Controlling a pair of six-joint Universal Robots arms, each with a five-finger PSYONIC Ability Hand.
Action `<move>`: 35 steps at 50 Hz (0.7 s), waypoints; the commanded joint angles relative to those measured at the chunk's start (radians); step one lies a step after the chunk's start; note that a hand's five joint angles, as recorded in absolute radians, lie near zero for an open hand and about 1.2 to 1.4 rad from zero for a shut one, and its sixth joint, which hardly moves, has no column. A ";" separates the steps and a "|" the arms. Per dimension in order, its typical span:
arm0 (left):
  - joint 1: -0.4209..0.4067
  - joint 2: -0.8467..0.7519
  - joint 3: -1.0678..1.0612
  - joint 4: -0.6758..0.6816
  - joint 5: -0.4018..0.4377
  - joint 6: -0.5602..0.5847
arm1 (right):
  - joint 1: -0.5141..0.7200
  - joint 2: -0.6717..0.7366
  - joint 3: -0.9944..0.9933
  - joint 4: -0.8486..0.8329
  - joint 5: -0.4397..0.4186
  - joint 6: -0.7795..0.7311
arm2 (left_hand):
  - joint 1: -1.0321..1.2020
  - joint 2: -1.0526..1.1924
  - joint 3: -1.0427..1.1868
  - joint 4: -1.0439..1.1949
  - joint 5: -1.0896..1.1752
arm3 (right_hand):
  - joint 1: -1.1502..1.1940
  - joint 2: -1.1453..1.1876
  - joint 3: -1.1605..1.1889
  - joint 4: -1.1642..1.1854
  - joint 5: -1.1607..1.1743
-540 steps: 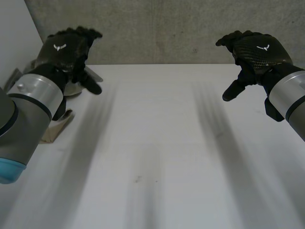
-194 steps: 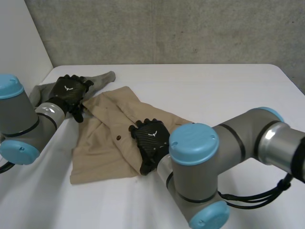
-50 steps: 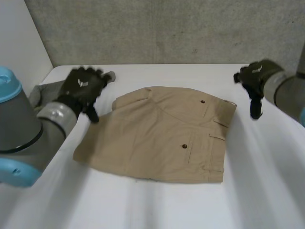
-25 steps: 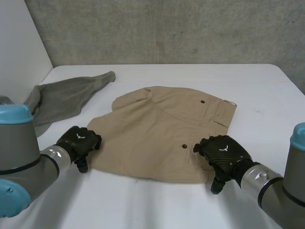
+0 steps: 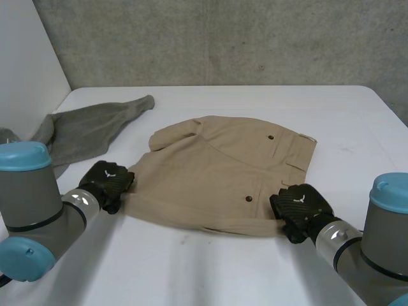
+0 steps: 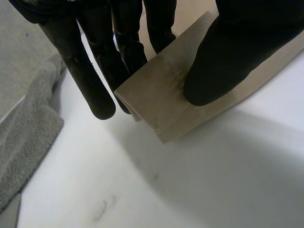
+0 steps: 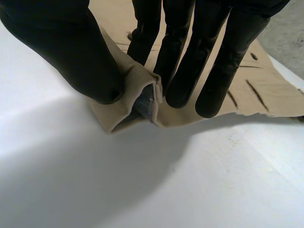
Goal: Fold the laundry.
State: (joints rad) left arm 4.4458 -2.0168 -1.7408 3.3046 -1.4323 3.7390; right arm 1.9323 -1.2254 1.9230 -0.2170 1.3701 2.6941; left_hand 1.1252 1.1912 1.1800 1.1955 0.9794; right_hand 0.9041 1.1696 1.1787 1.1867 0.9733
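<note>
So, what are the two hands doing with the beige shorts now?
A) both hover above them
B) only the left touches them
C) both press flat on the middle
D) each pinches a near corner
D: the left hand and the right hand each clamp a near corner of the shorts against the thumb.

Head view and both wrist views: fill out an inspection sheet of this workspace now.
Surface: white table, bare around the laundry.
Job's things: tan shorts spread flat mid-table, near edge lifted; grey garment crumpled at the table's left side, apart from the shorts.
Clutter: nothing seen.
Hands: left hand pinches the shorts' near left corner; right hand pinches their near right corner.
Cables: nothing seen.
Surroundings: concrete wall behind the table; white panel at its left.
</note>
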 commanded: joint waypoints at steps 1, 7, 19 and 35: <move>-0.023 0.029 0.006 0.007 -0.005 0.001 | -0.001 -0.057 -0.045 0.022 0.014 0.001 | 0.271 0.205 0.216 0.201 0.242 | 0.492 0.227 0.218 0.210 0.248; -0.023 0.200 0.004 -0.002 -0.016 -0.016 | -0.012 -0.178 -0.131 0.142 0.009 -0.002 | 0.271 0.205 0.216 0.201 0.242 | 0.492 0.227 0.218 0.210 0.248; -0.028 0.664 0.138 -0.019 -0.036 -0.194 | -0.009 -0.358 -0.563 0.422 0.006 0.009 | 0.271 0.205 0.216 0.201 0.242 | 0.492 0.227 0.218 0.210 0.248; -0.022 0.603 0.392 -0.028 -0.057 -0.311 | -0.013 -0.298 -1.006 0.619 0.001 0.075 | 0.271 0.205 0.216 0.201 0.242 | 0.492 0.227 0.218 0.210 0.248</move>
State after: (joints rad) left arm 4.4257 -1.2771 -1.3810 3.2750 -1.4967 3.4211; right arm 1.9235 -1.5888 0.9546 0.3807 1.3772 2.7503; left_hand 1.1252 1.1978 1.1882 1.2005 0.9912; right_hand 0.9662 1.1697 1.1787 1.1898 0.9899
